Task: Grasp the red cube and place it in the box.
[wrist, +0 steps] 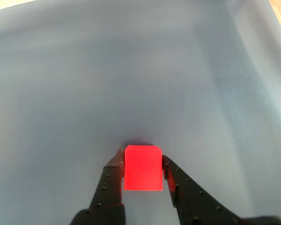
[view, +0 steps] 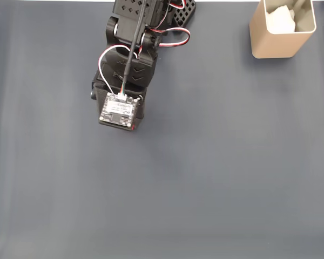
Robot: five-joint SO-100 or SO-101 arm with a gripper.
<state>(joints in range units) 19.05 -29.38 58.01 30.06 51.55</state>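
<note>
Red and plain-faced, the red cube [wrist: 143, 168] sits between the two fingers of the end effector [wrist: 143, 174] at 6 o'clock in the wrist view, both fingers pressed to its side faces: clenched on it, with the cube low against the dark grey surface [wrist: 140, 84]. It looks small, light and rigid, so a modest squeeze on those flat parallel faces should hold; smooth sides might slip if taken near an edge. In the fixed view the box [view: 281, 33] stands at 1 o'clock, well apart from the arm [view: 130, 65].
</note>
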